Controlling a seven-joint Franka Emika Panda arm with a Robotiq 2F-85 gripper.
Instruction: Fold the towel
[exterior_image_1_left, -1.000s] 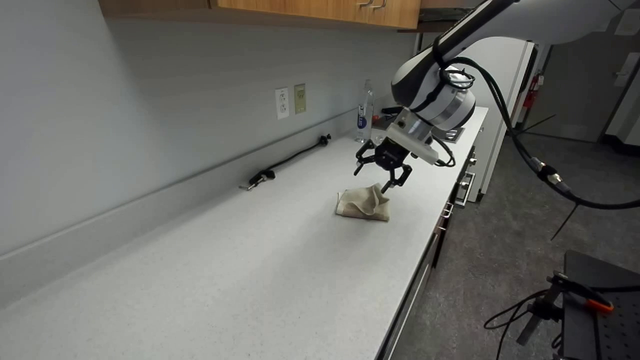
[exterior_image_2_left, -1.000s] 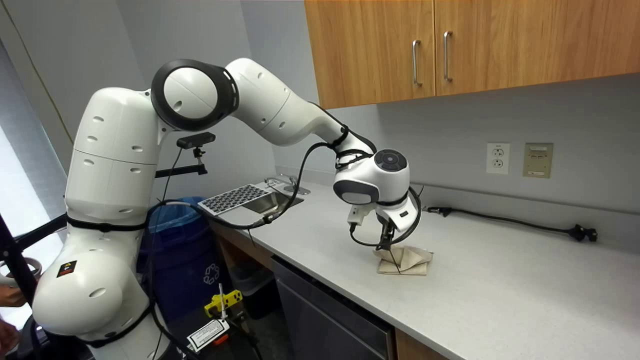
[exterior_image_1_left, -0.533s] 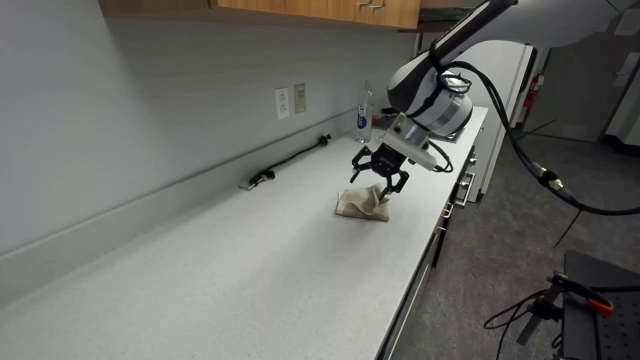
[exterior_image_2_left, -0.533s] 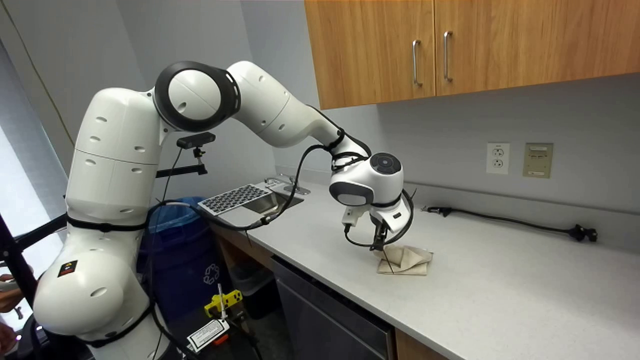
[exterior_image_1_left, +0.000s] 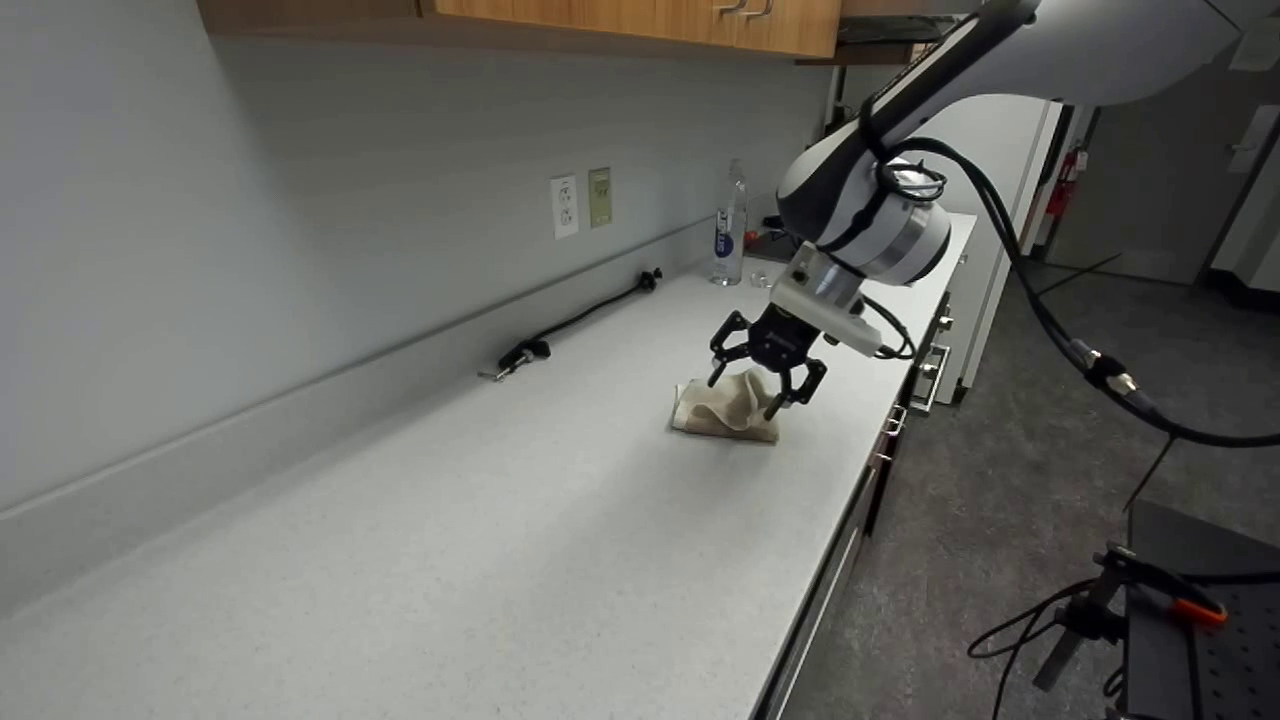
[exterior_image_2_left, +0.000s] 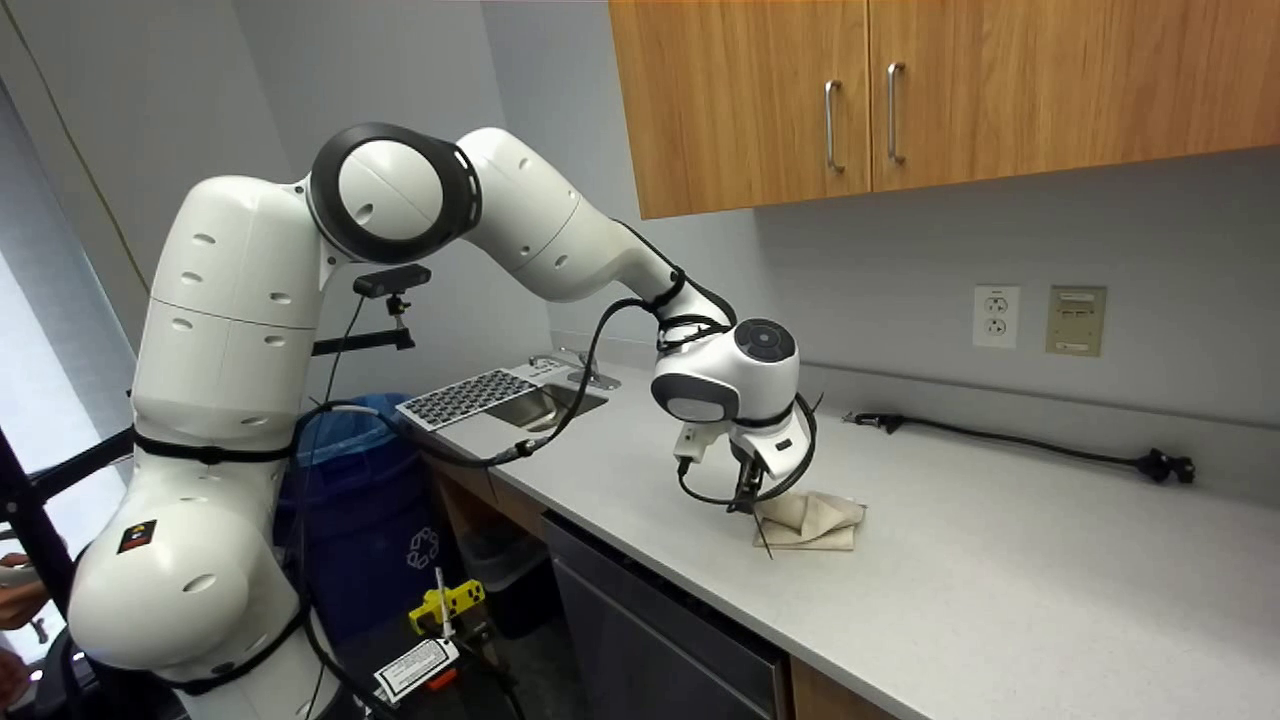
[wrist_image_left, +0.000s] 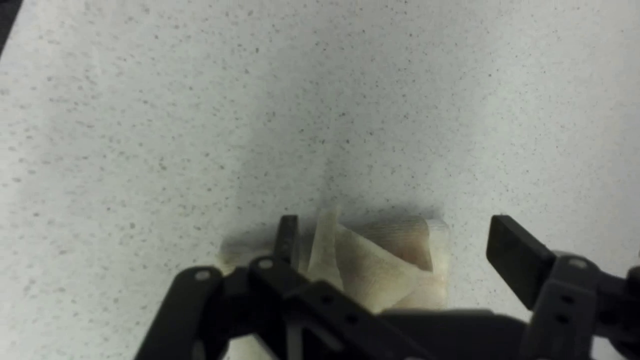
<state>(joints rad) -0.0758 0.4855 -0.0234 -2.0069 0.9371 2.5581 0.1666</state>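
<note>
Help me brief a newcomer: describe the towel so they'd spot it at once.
Find the pale counter under the wooden cabinets. The towel lies on it, by the open black hand. It's the only rumpled beige cloth in view, unlike the upright clear bottle.

White rounded arm (exterior_image_2_left: 560, 245), black cable (exterior_image_1_left: 1215, 438); black hand (exterior_image_1_left: 742, 397), blurry pale screws (wrist_image_left: 202, 275), probably.
</note>
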